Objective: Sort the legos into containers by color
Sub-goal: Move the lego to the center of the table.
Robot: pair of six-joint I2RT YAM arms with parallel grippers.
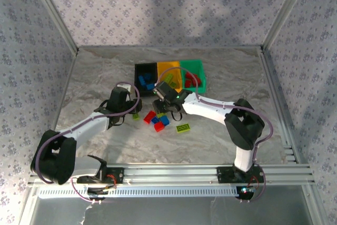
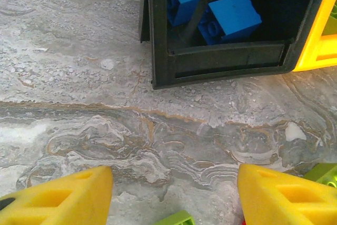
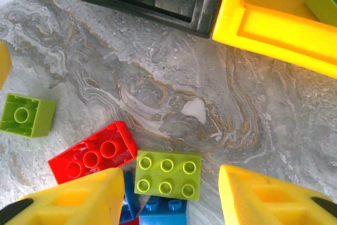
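Right pincer (image 3: pixel 169 176) hangs over the loose legos in front of the bins, jaws released and spread wide, holding nothing. A flat yellow-green brick (image 3: pixel 167 174) lies on the bench (image 3: pixel 210 114) between its fingers (image 3: pixel 73 198).

Step in hand, by my reading: pick that brick.
- A red brick (image 3: pixel 93 156) sits just beside its left edge and a blue brick (image 3: pixel 160 209) at its near edge. Come straight down so the left finger slips between red and green without dragging either.
- The fingertips do not touch the bench yet.
- Like-coloured pieces lie in the orange-yellow bin (image 3: pixel 274 30), so likely there next.

Left pincer (image 2: pixel 174 175) is also open and empty, facing the black bin (image 2: pixel 221 61), which holds blue pieces.
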